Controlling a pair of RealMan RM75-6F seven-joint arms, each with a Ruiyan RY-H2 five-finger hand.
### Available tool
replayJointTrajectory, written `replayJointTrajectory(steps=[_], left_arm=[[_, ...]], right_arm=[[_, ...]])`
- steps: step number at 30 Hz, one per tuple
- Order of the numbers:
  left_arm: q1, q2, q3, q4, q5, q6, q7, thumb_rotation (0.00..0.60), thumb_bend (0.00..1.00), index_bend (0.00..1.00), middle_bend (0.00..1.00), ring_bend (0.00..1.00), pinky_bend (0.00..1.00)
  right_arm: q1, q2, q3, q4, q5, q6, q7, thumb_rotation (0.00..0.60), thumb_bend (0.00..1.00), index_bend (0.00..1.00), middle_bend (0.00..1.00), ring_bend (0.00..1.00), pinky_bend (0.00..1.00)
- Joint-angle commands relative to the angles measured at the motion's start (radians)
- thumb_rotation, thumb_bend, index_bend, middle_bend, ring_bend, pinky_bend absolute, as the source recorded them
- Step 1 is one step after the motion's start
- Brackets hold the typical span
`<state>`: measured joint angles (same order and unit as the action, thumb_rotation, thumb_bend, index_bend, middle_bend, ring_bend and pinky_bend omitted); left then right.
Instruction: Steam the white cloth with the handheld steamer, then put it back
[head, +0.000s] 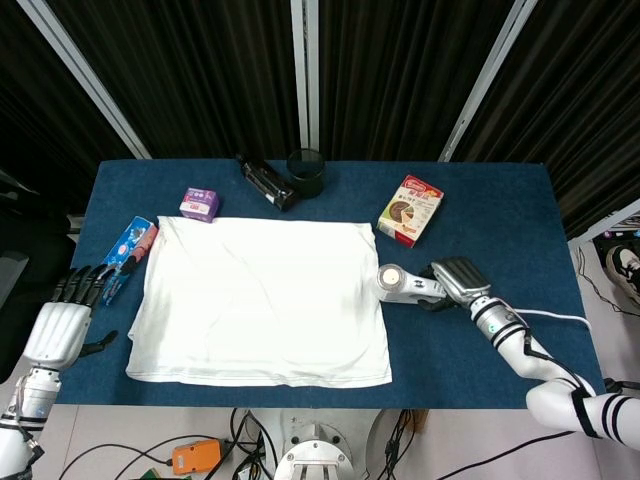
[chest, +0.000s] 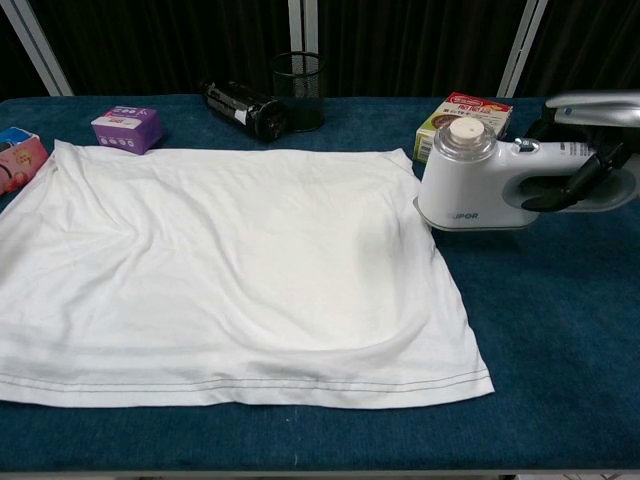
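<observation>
**A:** The handheld steamer (chest: 470, 180) — where is it at this moment?

**B:** At the right of the frame, its front end at the right edge of the white cloth (chest: 225, 270), which lies flat across the middle of the desk (chest: 560, 360). The right hand (head: 458, 281) has its fingers wrapped round the steamer's handle. In the chest view the base looks just clear of the desk, though I wouldn't swear to it.

**A:** And the other hand?

**B:** The left hand (head: 62, 325) is at the lower left of the head view, over the desk's left edge, fingers spread and holding nothing.

**A:** What could go wrong from here?

**B:** Nothing pins the cloth. If the steamer rides over it with its base pressing down, I'd expect the fabric to bunch or slide toward the left. The hold is far back on the handle too, so the heavy front end might tip down and dig into the cloth's edge.

**A:** Anything nearby at risk?

**B:** The red box (head: 410, 210) sits just above the steamer in the head view; a wide swing of the arm could knock it.
</observation>
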<state>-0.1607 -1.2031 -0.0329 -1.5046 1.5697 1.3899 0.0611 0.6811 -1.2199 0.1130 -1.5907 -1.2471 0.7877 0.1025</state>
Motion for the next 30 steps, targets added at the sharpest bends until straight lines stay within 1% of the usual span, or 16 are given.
replayJointTrajectory(steps=[1,6,9,11,12,14,16,18,19,22,24,26,30], left_arm=[[-0.067,-0.022,-0.003,-0.008,0.033,-0.074,0.015,0.6,0.18,0.05,0.04,0.0,0.0],[-0.162,-0.079,0.003,-0.012,0.049,-0.205,0.007,0.6,0.22,0.05,0.04,0.0,0.0],[-0.209,-0.119,0.0,0.004,0.032,-0.28,0.018,0.592,0.28,0.05,0.04,0.0,0.0],[-0.236,-0.144,-0.007,0.014,0.001,-0.329,0.027,0.523,0.34,0.05,0.04,0.0,0.0],[-0.245,-0.153,-0.011,0.017,-0.016,-0.348,0.032,0.466,0.37,0.05,0.04,0.0,0.0],[-0.264,-0.171,-0.019,0.02,-0.051,-0.385,0.033,0.319,0.44,0.05,0.03,0.0,0.0],[-0.28,-0.187,-0.022,0.028,-0.077,-0.415,0.035,0.235,0.48,0.05,0.03,0.0,0.0],[-0.292,-0.199,-0.02,0.036,-0.095,-0.439,0.043,0.171,0.5,0.05,0.03,0.0,0.0],[-0.298,-0.205,-0.017,0.038,-0.106,-0.451,0.049,0.122,0.51,0.05,0.02,0.0,0.0],[-0.307,-0.215,-0.011,0.043,-0.133,-0.476,0.061,0.053,0.54,0.05,0.02,0.0,0.0],[-0.31,-0.223,-0.009,0.051,-0.158,-0.488,0.078,0.031,0.55,0.05,0.02,0.0,0.0],[-0.31,-0.23,-0.005,0.057,-0.174,-0.49,0.094,0.018,0.56,0.05,0.02,0.0,0.0],[-0.313,-0.237,0.005,0.057,-0.197,-0.503,0.095,0.012,0.56,0.05,0.02,0.0,0.0]], right_arm=[[0.004,0.035,0.019,-0.02,-0.048,0.009,0.044,0.6,0.46,0.96,0.83,0.88,0.7],[0.031,0.082,0.044,-0.061,-0.075,-0.015,0.094,0.6,0.46,0.97,0.83,0.89,0.7],[0.053,0.098,0.061,-0.071,-0.074,-0.04,0.115,0.6,0.46,0.98,0.84,0.89,0.71],[0.069,0.102,0.07,-0.068,-0.06,-0.06,0.114,0.6,0.46,0.98,0.84,0.89,0.71],[0.077,0.103,0.073,-0.067,-0.051,-0.07,0.111,0.6,0.46,0.98,0.84,0.89,0.71],[0.092,0.101,0.079,-0.064,-0.031,-0.091,0.104,0.6,0.46,0.98,0.84,0.89,0.71],[0.105,0.097,0.083,-0.059,-0.01,-0.107,0.096,0.6,0.46,0.98,0.84,0.89,0.71],[0.115,0.091,0.084,-0.055,0.006,-0.123,0.094,0.6,0.46,0.98,0.84,0.89,0.71],[0.121,0.087,0.085,-0.051,0.017,-0.134,0.094,0.6,0.46,0.98,0.84,0.89,0.71],[0.136,0.064,0.079,-0.035,0.031,-0.155,0.086,0.6,0.46,0.98,0.84,0.89,0.71],[0.148,0.038,0.07,-0.021,0.033,-0.172,0.076,0.6,0.46,0.98,0.84,0.89,0.71],[0.161,0.007,0.062,-0.003,0.036,-0.188,0.068,0.6,0.47,0.98,0.84,0.89,0.71],[0.188,-0.056,0.054,0.034,0.048,-0.218,0.059,0.6,0.48,0.98,0.84,0.89,0.71]])
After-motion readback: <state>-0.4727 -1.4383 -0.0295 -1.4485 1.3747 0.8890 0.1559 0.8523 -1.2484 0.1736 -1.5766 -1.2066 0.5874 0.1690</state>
